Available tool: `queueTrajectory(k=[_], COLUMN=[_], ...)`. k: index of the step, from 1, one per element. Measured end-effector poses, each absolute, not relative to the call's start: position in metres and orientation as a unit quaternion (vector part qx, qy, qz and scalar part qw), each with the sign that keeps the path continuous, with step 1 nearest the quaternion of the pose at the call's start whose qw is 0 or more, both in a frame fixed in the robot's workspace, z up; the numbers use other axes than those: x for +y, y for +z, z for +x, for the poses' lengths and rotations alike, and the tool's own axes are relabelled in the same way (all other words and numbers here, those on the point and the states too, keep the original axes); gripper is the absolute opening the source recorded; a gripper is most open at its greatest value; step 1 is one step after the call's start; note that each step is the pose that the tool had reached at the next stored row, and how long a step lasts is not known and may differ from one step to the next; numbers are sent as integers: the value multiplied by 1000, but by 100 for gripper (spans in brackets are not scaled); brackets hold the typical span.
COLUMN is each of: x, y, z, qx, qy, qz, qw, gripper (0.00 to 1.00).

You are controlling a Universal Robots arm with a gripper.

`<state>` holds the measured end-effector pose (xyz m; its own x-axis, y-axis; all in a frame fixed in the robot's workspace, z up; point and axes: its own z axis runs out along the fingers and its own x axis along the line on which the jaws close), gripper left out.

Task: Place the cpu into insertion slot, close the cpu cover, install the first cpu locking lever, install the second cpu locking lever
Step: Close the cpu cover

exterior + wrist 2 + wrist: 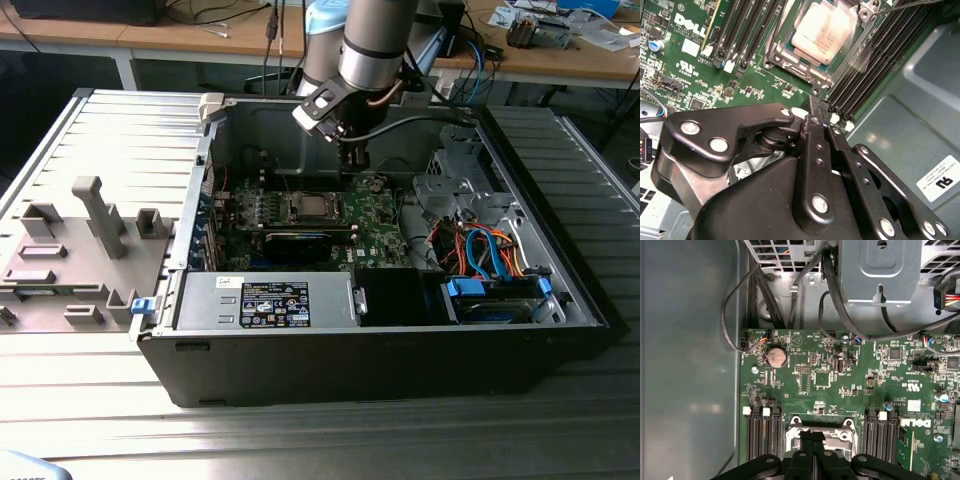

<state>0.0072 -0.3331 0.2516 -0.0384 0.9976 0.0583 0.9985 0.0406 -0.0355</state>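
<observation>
The tool (816, 102) hangs closed, fingers (816, 145) pressed together with nothing between them, just above the green motherboard (695, 75) inside the open computer case (400, 360). The chip (822, 30) lies flat in its socket (795, 72) close by the tool, between rows of black memory slots (875, 55). The case sits on the ribbed metal desk (110, 120)

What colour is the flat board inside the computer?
Green; the board shows best in the first wrist view.
</observation>
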Motion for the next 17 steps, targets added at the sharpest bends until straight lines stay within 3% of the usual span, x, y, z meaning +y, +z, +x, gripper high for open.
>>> queueTrajectory(k=[17], x=[-333], y=[247], z=[-5], qx=[-721], qy=[-8], qz=[-693], qw=[33], gripper=[11])
